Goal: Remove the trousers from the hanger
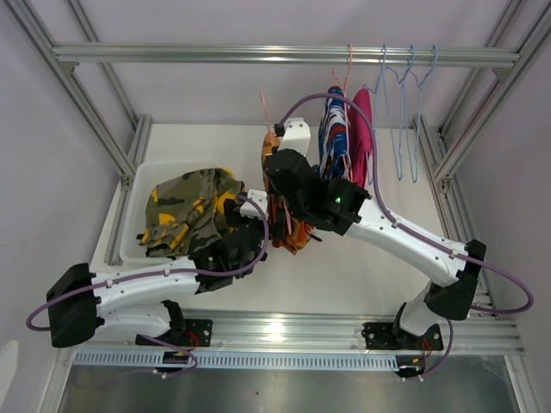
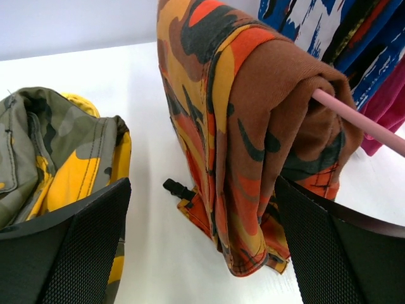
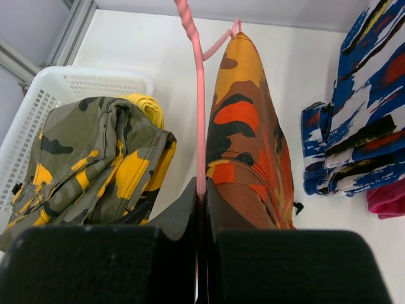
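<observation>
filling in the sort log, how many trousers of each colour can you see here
yellow trousers: 1
camouflage trousers: 1
orange patterned trousers: 1
blue-red-white trousers: 1
pink trousers: 1
total: 5

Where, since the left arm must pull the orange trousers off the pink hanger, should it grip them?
Probably the cloth hanging below the pink hanger bar, approached from the basket side: the orange trousers drape there, facing the left gripper's open fingers.

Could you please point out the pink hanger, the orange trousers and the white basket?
pink hanger point(image 3: 200, 126), right wrist view, vertical wire.
orange trousers point(image 2: 212, 101), left wrist view, draped front.
white basket point(image 3: 88, 77), right wrist view, rim.
</observation>
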{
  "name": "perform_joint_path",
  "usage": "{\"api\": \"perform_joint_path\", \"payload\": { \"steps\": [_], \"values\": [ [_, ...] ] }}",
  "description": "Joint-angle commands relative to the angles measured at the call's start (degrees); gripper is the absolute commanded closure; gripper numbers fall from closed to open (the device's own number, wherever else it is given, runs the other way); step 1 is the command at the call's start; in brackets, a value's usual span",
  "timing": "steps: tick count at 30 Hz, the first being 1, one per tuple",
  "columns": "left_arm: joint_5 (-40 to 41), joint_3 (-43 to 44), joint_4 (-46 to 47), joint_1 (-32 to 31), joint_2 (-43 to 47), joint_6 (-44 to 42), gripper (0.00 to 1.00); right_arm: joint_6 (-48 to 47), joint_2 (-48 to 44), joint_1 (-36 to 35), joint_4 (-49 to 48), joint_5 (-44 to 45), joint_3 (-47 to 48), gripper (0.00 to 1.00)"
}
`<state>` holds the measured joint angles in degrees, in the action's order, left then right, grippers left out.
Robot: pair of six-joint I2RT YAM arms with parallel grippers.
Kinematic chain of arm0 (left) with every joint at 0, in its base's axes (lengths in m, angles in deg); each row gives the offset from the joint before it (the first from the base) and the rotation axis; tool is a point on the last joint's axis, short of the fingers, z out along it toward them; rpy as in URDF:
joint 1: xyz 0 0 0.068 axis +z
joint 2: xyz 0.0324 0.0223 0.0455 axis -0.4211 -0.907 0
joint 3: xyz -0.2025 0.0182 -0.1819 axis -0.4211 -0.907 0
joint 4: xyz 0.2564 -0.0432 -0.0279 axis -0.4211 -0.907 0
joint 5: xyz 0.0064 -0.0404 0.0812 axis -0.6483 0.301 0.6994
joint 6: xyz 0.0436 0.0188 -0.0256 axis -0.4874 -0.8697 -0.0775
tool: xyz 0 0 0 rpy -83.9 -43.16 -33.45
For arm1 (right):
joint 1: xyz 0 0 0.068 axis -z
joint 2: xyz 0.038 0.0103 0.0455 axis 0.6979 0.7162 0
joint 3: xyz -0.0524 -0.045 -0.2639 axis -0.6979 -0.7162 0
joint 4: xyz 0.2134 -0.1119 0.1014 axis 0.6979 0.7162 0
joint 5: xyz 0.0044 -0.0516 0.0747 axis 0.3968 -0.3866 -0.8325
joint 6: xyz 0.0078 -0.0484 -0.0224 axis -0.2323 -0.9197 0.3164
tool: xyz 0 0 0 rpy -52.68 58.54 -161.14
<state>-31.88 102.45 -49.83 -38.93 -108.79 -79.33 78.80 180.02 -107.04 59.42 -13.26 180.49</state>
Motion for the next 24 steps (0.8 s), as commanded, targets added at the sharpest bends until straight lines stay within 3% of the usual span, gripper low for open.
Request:
{"api": "perform_joint_path", "payload": {
  "steps": [1,9,15,24],
  "values": [
    [-0.92,1.64,3.53,0.29,-1.21,0.95,0.01,3.21,-3.90,-0.23,-8.57,0.10,-1.13,1.00],
    [-4.43,1.38,-1.57,-0.06,3.35,5.96,0.01,3.83,-3.46,0.82,-8.83,-1.22,-2.28,1.00],
    [-11.37,0.85,-3.07,-1.03,8.54,6.14,0.01,4.36,-3.20,1.08,-9.27,-1.66,-2.11,1.00],
    [-10.60,2.52,-2.63,-1.03,1.18,5.09,0.01,5.06,-3.28,1.08,-9.89,-2.80,-2.02,1.00]
  ]
}}
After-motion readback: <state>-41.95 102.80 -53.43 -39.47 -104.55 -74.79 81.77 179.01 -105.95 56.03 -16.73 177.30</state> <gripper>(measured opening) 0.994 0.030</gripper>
